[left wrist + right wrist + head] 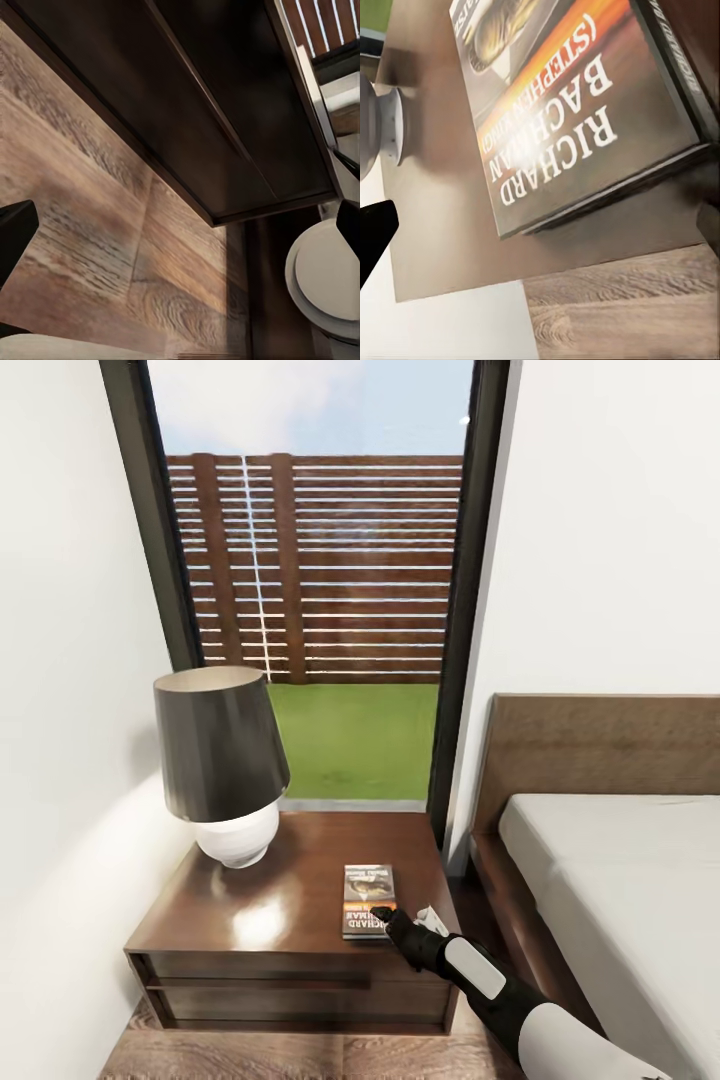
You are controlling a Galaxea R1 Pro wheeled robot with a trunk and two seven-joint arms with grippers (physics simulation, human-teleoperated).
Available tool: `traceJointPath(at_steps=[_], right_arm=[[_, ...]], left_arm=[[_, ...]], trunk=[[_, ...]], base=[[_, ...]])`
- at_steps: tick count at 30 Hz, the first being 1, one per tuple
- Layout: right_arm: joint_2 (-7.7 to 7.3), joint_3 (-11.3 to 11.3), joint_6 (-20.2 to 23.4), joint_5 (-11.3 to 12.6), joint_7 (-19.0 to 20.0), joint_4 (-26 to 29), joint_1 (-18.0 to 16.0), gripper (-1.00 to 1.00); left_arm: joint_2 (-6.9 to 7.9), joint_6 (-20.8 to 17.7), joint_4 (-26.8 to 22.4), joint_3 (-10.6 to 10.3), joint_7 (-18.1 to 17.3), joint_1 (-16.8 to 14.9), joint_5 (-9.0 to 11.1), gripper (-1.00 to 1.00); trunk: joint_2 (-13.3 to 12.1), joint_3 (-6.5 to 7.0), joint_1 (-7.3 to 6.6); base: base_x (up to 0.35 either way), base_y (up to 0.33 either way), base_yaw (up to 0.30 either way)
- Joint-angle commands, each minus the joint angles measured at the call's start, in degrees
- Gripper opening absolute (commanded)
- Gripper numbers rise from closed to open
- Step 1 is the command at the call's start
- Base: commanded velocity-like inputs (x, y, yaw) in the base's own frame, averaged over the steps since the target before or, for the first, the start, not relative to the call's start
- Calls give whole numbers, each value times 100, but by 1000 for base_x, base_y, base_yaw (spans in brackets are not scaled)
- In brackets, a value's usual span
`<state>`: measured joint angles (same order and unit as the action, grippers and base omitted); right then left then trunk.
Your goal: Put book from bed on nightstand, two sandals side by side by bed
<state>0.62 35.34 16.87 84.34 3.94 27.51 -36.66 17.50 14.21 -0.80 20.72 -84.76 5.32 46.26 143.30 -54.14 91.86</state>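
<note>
A tall black-framed window looking onto a slatted fence and lawn dominated the bedroom corner, with the bed, its dark wooden headboard and bare grey mattress, standing at the right. Between window and bed sat the nightstand, a low dark-brown cabinet with two drawers, close enough to the bed to serve it. A black-shaded lamp on a round white base occupied the top's rear left corner, leaving the front right free. There the book, a paperback lettered "Richard Bachman" in white over an orange band, lay flat near the front edge, so that part of the task appeared done. The right gripper hovered at the book's near corner, its dark fingers just above or touching the cover; the right wrist view showed the cover close up with black finger edges well out at either side, so the jaws seemed spread and holding nothing. The left gripper hung low beside the cabinet over the plank floor, fingertips wide apart and empty.
</note>
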Motion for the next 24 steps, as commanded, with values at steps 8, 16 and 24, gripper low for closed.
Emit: traceJointPath(at_steps=[8, 16, 24], right_arm=[[-1, 26, 0, 21, 19, -9, -7, 100], [-1, 26, 0, 21, 15, -9, -7, 100], [-1, 26, 0, 21, 11, -9, -7, 100]], left_arm=[[-1, 37, -8, 28, -13, 4, -20, 100], [-1, 37, -8, 28, -14, 4, -20, 100], [-1, 37, -8, 28, -14, 4, -20, 100]], trunk=[[2, -4, -3], [2, -4, -3], [2, -4, -3]], base=[[-247, 0, 0], [-286, 0, 0], [-293, 0, 0]])
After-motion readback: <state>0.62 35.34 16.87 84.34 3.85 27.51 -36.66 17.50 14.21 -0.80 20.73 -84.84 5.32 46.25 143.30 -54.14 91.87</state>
